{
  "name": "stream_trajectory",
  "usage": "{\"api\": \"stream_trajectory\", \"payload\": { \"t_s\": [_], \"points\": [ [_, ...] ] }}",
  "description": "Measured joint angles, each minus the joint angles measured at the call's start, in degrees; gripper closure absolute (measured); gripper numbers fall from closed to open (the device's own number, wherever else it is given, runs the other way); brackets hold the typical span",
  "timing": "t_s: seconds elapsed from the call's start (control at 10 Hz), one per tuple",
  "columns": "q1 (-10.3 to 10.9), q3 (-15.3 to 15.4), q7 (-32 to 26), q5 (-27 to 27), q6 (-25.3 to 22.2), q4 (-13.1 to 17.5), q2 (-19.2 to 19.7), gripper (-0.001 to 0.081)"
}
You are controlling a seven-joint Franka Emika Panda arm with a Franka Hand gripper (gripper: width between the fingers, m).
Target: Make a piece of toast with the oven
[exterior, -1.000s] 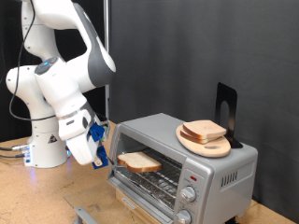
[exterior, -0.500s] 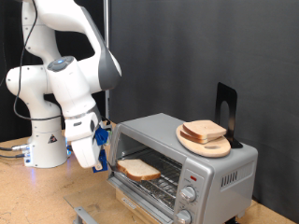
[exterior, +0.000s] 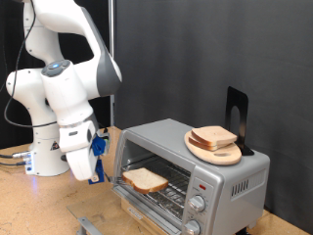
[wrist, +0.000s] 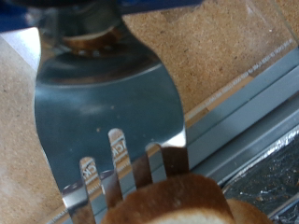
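Toast (exterior: 146,179) lies only partly inside the open oven (exterior: 196,174), its near edge still sticking out at the front. Just outside the oven's left opening in the exterior view, the gripper (exterior: 95,164) clamps a metal spatula (wrist: 110,110), its slotted blade under the slice's edge.

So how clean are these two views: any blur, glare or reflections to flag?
Wrist view: soft all over; the metal spatula shows mirror glare and reflections, and the piece of toast at the frame edge is blurred. Exterior view: evenly lit and sharp on the oven; dark backdrop, no strong glare.
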Motion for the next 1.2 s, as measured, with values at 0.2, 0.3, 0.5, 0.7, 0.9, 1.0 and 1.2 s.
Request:
{"api": "stream_trajectory", "payload": {
  "t_s": [0.2,0.3,0.5,0.7,0.9,1.0,1.2],
  "points": [
    [-0.31,-0.27,-0.11,0.36,-0.12,0.2,0.0,0.0329],
    [-0.27,-0.03,0.27,0.98,0.12,0.23,0.0,0.0329],
    [0.23,0.87,0.94,2.51,0.95,0.2,0.0,0.0329],
    [0.76,1.92,0.96,4.2,2.0,-0.18,-0.01,0.0329],
    [1.51,3.18,0.96,5.7,3.53,-1.19,-0.12,0.0329],
    [1.91,3.77,1.03,6.29,4.13,-1.74,-0.24,0.033],
    [2.49,4.94,1.18,7.6,5.04,-2.68,-0.65,0.033]
  ]
}}
